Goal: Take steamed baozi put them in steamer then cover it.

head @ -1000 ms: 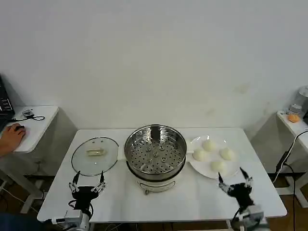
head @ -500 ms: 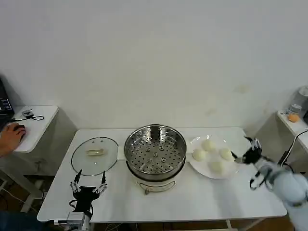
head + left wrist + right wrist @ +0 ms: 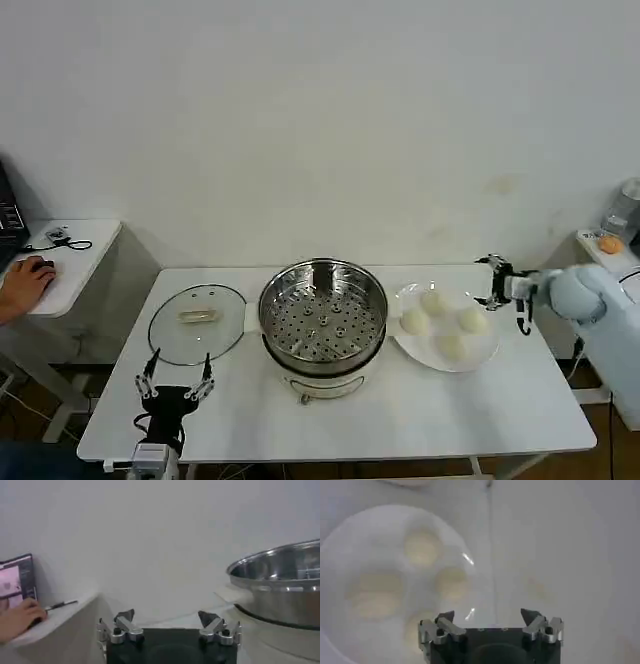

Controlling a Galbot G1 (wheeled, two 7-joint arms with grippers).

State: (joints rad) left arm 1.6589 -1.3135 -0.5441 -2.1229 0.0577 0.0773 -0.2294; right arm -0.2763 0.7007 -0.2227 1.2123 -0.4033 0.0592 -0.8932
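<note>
The stainless steamer stands uncovered at the table's middle, its perforated tray bare; its wall also appears in the left wrist view. The glass cover with a cream handle lies flat to its left. Several white steamed baozi rest on a white plate to its right. My right gripper hovers open just past the plate's far right rim, touching nothing. From its wrist, the baozi lie ahead of the open right gripper. My left gripper waits open near the front left edge.
A person's hand rests on a mouse on the small side table at the left. Another side table with small items stands at the right. Bare tabletop stretches in front of the steamer and plate.
My right arm has swung from the table's front right edge up and back to the far right side of the plate. The left gripper has drifted slightly up and to the left.
</note>
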